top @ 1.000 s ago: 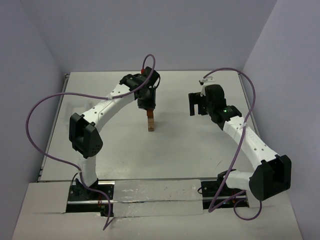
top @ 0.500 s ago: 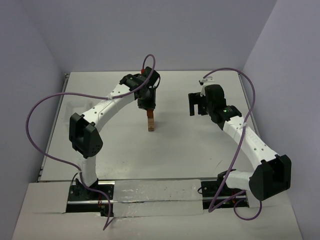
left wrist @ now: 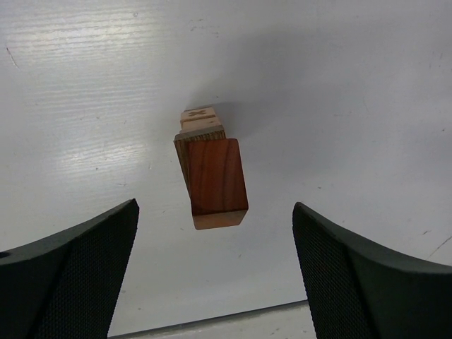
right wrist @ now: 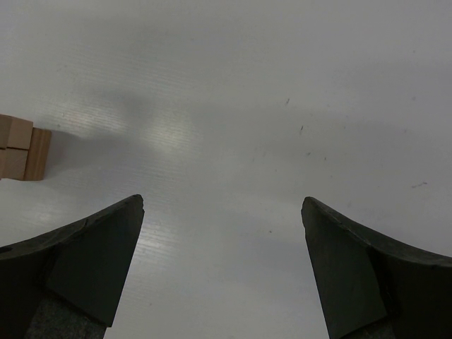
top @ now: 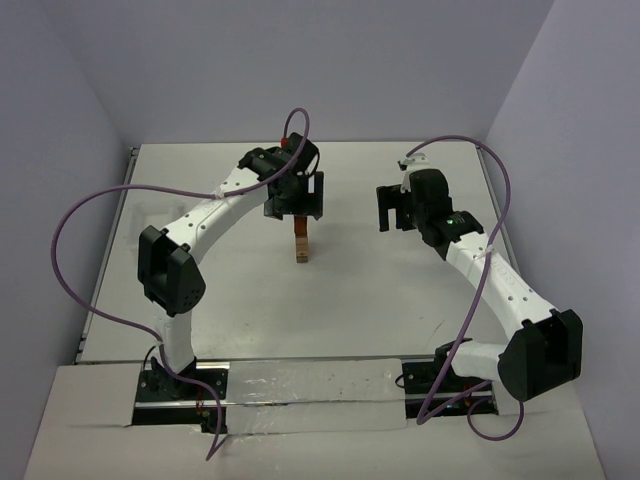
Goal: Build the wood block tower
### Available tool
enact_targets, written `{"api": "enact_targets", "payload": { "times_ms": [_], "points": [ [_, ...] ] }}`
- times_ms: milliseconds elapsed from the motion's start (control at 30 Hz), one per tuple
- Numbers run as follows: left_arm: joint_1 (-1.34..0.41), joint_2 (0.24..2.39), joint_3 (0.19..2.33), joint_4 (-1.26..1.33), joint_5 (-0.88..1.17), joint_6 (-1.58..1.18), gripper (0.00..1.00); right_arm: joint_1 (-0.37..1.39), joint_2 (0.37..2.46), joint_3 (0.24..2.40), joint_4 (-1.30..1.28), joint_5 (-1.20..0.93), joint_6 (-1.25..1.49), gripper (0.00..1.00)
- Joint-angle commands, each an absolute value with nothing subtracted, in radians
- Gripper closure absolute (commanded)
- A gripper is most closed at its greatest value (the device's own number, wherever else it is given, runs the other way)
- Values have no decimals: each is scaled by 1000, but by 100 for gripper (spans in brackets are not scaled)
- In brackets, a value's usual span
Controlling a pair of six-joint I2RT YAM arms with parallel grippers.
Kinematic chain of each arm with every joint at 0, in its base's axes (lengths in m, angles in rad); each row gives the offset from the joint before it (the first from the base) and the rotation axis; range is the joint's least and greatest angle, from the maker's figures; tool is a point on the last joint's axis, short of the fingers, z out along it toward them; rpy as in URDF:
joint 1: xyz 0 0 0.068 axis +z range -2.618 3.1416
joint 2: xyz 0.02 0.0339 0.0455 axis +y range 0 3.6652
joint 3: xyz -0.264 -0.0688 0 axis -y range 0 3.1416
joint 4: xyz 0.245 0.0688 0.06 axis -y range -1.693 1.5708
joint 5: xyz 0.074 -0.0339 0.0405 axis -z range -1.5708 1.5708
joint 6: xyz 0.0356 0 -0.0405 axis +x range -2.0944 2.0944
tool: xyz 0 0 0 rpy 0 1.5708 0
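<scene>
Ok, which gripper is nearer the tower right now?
Left. The left gripper hangs right above the tower, fingers open either side of its top block; the right gripper sits well off to its right, open.

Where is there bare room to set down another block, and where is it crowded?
Bare table lies between the tower and the near edge, and along the far edge. It is crowded only at the tower, whose top the open left gripper straddles.

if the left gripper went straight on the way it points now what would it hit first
The left gripper would probably meet the reddish-brown top block of the tower first; it sits between the open fingers, which look set to pass either side.
</scene>
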State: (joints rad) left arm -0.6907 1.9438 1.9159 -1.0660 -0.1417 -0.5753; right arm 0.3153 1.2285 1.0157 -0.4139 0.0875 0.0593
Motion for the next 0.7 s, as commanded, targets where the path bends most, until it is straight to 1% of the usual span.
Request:
{"api": "enact_targets", "payload": {
  "times_ms": [0,133,233,400,467,600,667],
  "points": [
    [-679,1923,1987,-1060,-132,-555,1,308,1222,1067,-417,84,67,0],
    [-671,1887,2026,-1054,-120,-450,1,307,1211,1072,-422,78,63,0],
    [-638,1809,2002,-1030,-52,-363,1,307,1197,1079,-430,67,65,0],
    [-483,1640,1816,-939,146,-272,1,308,1173,1089,-439,54,74,0],
    [-377,1588,1737,-906,205,-251,1,308,1160,1088,-436,54,77,0],
    [-270,1508,1593,-851,205,-201,1,308,1139,1075,-422,47,83,0],
    [-238,1462,1499,-810,158,-166,3,308,1137,1063,-408,52,85,0]
  ]
}}
